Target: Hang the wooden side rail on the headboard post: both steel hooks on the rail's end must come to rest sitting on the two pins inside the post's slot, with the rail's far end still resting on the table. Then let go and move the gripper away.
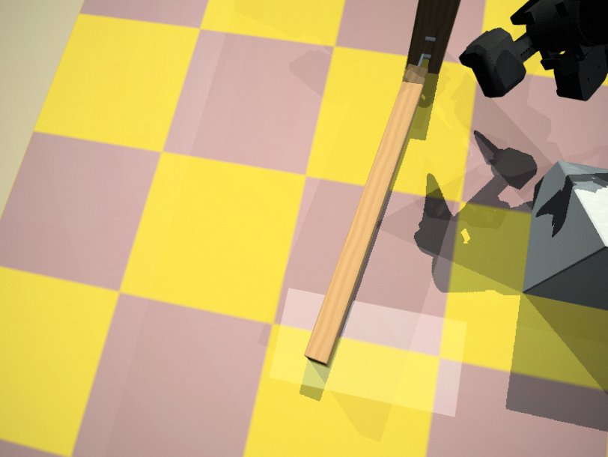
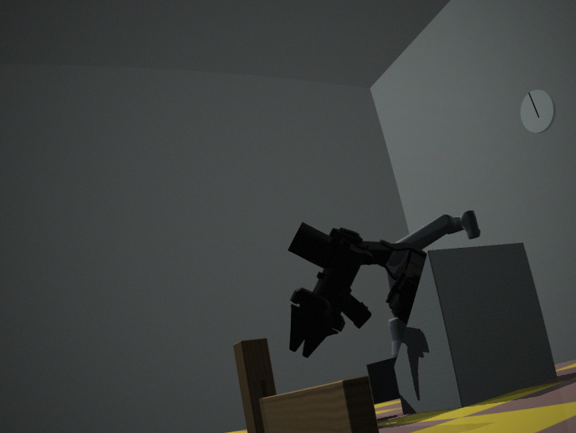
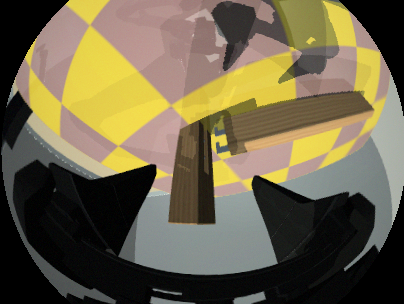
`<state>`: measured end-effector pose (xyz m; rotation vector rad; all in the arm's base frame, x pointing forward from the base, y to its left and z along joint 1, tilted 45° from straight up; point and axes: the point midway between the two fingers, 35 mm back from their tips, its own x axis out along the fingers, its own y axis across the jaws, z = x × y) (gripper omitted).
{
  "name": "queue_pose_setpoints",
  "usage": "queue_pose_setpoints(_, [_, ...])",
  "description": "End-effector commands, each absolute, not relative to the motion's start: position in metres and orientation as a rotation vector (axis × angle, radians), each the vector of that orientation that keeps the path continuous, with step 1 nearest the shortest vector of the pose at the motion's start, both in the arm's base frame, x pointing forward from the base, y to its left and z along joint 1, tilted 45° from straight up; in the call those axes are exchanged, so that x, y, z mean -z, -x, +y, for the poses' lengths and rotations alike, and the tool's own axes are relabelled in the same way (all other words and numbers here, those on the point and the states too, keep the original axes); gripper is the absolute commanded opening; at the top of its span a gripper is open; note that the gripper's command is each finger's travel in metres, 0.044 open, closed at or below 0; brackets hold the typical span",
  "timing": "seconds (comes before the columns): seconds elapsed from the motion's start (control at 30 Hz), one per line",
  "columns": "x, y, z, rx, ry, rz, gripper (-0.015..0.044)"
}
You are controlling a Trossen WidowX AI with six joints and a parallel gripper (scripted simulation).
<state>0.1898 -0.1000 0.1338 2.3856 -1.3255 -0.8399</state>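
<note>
The wooden side rail (image 1: pixel 366 216) (image 2: pixel 311 409) (image 3: pixel 299 122) lies slanted across the checkered table. Its far end rests on a pale rectangle (image 1: pixel 393 329). Its hook end lies just short of the dark headboard post (image 1: pixel 434 29) (image 2: pixel 253 377) (image 3: pixel 193 183). Two steel hooks (image 1: pixel 425 58) (image 3: pixel 222 140) show at the post's slot; I cannot tell whether they sit on the pins. My gripper (image 2: pixel 300 351) (image 3: pixel 206 175) is open and empty. It hangs beside the post, fingers pointing down, apart from the rail. The arm (image 1: pixel 555 44) shows at the top right of the top view.
A large grey box (image 1: pixel 564 246) (image 2: pixel 489 321) stands to the right of the rail, near the arm's base. Dark shadows of the arm fall on the table between the rail and the box.
</note>
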Motion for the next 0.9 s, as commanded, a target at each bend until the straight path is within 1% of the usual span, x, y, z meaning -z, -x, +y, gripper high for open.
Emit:
queue_pose_setpoints(0.0, [-0.134,-0.189,-0.100,0.841,-2.373,-1.323,0.0440])
queue_pose_setpoints(0.4, [-0.134,-0.189,-0.100,0.841,-2.373,-1.323,0.0440])
queue_pose_setpoints(0.47, [-0.133,-0.193,-0.099,0.800,-2.418,-1.363,0.0440])
queue_pose_setpoints(0.67, [-0.127,-0.217,-0.092,0.369,-2.794,-1.703,0.0440])
queue_pose_setpoints(0.87, [-0.120,-0.232,-0.086,-0.219,-3.114,-2.000,0.0440])
